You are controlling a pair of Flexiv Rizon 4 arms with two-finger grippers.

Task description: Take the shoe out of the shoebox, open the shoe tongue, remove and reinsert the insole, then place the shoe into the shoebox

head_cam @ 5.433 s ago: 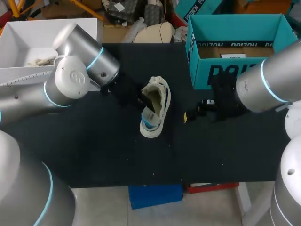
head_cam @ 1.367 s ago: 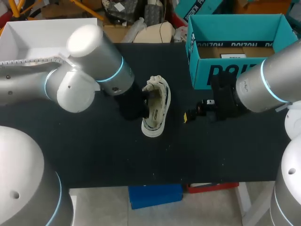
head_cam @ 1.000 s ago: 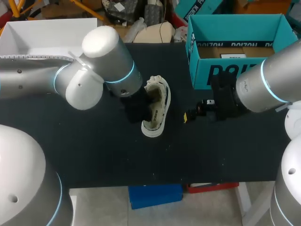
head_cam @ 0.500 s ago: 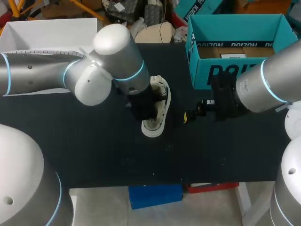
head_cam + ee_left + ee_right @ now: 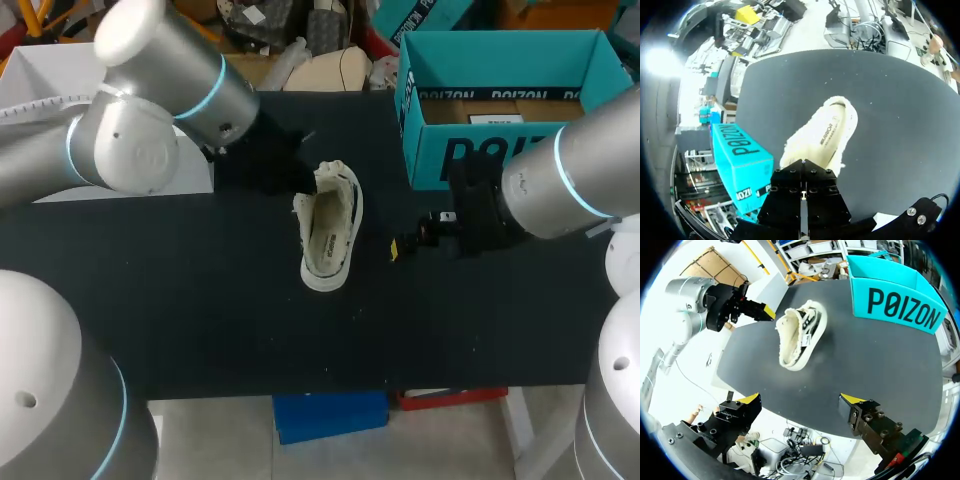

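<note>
Now, out on the black table [image 5: 200, 320], the shoe [image 5: 328, 235], lying lengthwise, well apart from the teal shoebox [image 5: 470, 155] at the far right corner. At the shoe's far end, the left gripper [image 5: 769, 314], pressed together with only a thin slit showing, tips close by the shoe; cannot tell whether any of the shoe is pinched there. Well above the table in front of the shoebox, the right gripper [image 5: 801, 400], spread wide, holding nothing, pointed toward the shoe.
</note>
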